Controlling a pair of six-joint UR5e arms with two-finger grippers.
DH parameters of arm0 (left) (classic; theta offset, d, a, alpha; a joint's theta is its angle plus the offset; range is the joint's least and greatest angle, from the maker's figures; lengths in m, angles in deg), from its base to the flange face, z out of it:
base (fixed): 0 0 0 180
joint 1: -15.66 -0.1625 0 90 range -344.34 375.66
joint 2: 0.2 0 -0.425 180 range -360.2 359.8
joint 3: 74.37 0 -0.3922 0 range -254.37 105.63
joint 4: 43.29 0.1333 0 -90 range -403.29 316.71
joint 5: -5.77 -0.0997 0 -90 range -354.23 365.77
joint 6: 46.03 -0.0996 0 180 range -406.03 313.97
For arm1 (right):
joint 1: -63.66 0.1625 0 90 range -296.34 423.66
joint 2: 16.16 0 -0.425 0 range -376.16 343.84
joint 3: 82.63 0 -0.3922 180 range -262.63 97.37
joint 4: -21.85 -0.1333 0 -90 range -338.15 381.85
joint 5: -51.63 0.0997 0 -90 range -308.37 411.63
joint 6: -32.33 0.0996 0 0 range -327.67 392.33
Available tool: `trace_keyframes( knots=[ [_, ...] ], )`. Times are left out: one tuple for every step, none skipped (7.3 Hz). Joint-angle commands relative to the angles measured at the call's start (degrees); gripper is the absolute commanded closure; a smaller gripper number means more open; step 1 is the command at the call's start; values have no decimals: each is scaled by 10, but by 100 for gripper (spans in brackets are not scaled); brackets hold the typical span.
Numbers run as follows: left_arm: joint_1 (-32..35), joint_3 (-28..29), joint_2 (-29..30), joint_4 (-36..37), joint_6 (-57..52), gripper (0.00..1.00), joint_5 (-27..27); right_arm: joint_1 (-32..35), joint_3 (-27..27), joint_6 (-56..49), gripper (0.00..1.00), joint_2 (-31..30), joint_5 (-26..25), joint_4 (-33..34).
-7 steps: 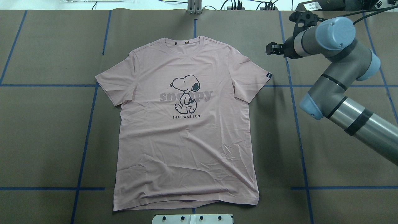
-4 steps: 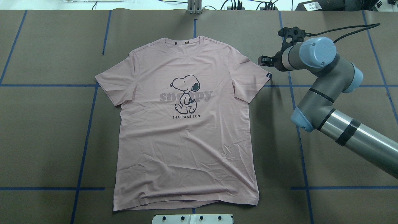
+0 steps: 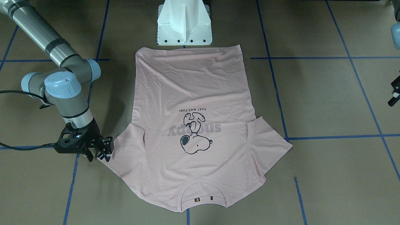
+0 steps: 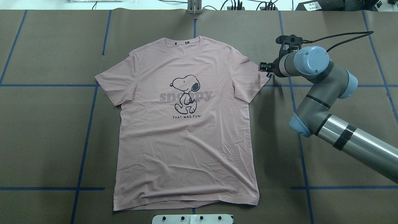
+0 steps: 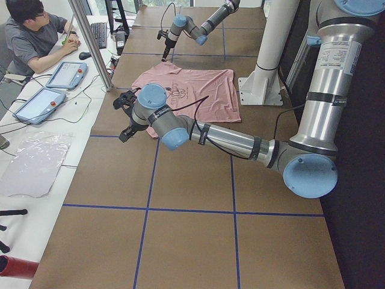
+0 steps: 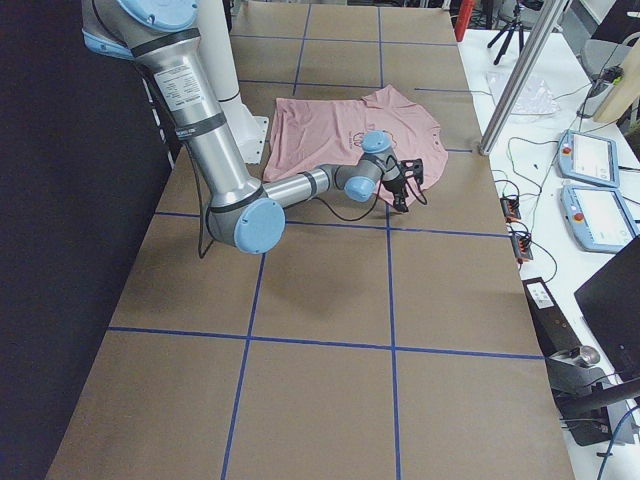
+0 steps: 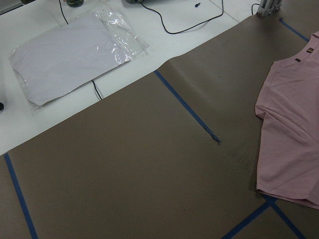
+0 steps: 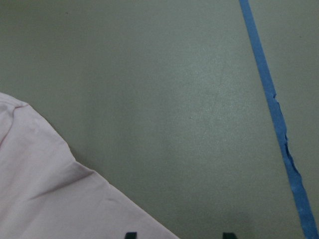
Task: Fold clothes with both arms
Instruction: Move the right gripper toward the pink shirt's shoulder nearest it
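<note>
Right arm (image 4: 306, 63) sits nearest the T-shirt's (image 4: 186, 140) right sleeve (image 4: 248, 77).
Its jaws stand spread at the sleeve's outer edge, with the shirt to their left. The left arm (image 5: 228, 139) is well apart, and its jaws are wide open.

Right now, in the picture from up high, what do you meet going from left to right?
T-shirt's plain sleeve → Snoopy cartoon → right claw, at the other sleeve's edge → right arm.

The T-shirt (image 4: 186, 140) lies flat on the table (image 4: 46, 140), the right arm (image 4: 311, 99) ending at its right-hand sleeve.
</note>
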Motion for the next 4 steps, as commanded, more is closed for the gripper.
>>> trace_keyframes(
  knots=[
    [0,0,-1,0,1,0,0,-3,-7,0,39,1,-1,0],
    [0,0,-1,0,1,0,0,-4,-7,0,40,1,-1,0],
    [0,0,-1,0,1,0,0,-4,-7,0,43,1,-1,0],
    [0,1,-1,0,0,0,0,-4,-6,4,67,3,-1,0]
  ],
)
